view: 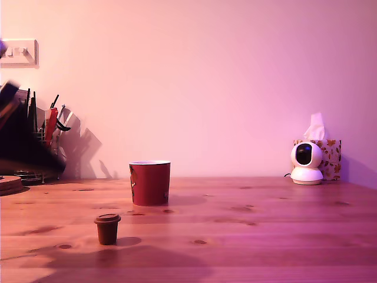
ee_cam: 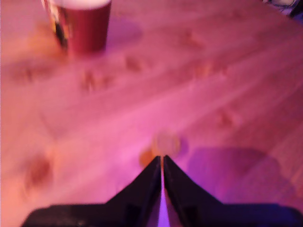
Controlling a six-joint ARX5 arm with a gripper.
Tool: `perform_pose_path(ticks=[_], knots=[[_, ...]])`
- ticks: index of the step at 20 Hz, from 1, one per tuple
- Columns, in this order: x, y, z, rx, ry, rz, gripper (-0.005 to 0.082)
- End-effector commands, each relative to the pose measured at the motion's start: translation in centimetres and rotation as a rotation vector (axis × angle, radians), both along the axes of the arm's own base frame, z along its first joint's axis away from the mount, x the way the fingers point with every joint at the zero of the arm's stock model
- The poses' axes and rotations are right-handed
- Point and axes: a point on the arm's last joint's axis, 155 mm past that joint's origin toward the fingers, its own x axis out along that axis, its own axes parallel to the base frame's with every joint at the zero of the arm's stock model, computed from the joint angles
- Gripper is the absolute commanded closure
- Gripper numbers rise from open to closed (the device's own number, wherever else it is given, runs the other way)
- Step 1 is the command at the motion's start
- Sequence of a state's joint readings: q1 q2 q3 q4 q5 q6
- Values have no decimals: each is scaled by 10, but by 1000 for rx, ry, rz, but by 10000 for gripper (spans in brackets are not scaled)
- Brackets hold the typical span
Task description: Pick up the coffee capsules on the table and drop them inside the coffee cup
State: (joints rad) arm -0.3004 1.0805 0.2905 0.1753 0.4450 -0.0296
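Ext view: brown capsule [view: 107,228] upright on bench [view: 265,236], in front of red coffee cup [view: 150,182], apart from it; cup inside not visible. Wrist view, blurred, shows jaws [ee_cam: 162,161]: tips nearly touching, holding nothing, capsule [ee_cam: 165,144] just beyond.

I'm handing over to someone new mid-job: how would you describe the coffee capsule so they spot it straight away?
Start at the wooden table and find the red coffee cup near its middle. In the exterior view, the capsule stands alone, nearer the camera and left of the cup. It is small, brown and tapered with a wider rimmed top, far shorter than the cup.
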Motion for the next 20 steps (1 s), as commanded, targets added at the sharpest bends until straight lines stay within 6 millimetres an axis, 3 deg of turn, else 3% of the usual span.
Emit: perform_pose_path(ticks=[1,5,11,12,16,17,20], knots=[[-11,4,-17,25,49,2,789],[-20,14,-35,83,104,22,789],[-17,17,-35,103,88,31,774],[-16,18,-35,106,85,36,737],[-6,27,-34,135,56,97,357],[-5,27,-33,134,53,97,304],[-7,23,-32,133,48,81,304]])
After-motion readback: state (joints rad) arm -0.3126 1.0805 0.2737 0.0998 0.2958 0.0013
